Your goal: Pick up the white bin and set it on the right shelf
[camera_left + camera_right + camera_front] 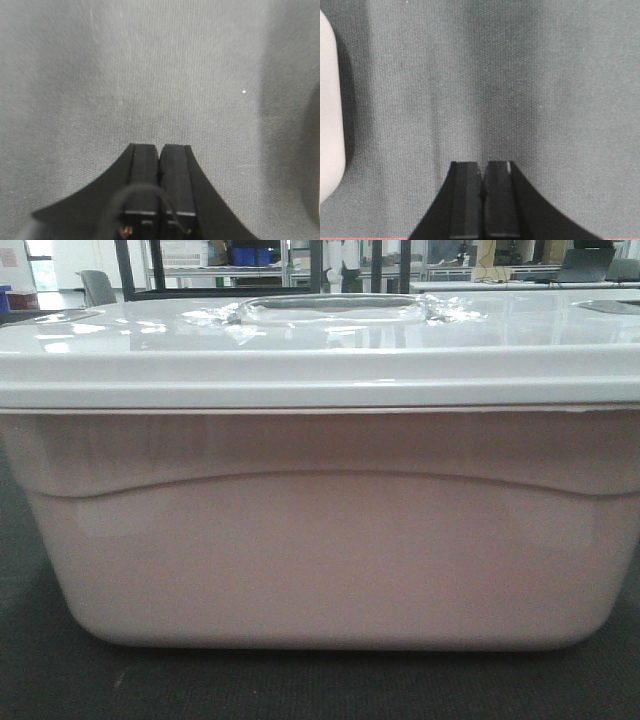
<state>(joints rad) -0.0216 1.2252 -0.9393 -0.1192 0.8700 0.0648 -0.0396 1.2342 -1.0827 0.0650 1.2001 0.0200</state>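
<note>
Left claw [159,152] is clenched on nothing, its two black fingers pressed flat together, and it hangs over bare grey carpet [150,75]; a blurred curved shape at the far right edge of that wrist view may be the bin's side, though it is too vague to be sure. Between the arms sits the white bin [320,550], filling the front view, resting squarely on the dark carpet with its glossy lid [300,350] seated all round and the recessed handle [335,308] on top. Such a wide tub probably cannot be pinched by one claw, which would explain why the arms are set low on either side of it, ready to squeeze its walls from both ends. Right claw [481,167] is likewise clenched and empty, pointing along the carpet, with the bin's rounded corner [329,115] near it at the left edge of its view, apart from the fingers. No lift has begun, judging by the bin's flat footing, and the shelf it is meant for cannot be made out in these views.
</note>
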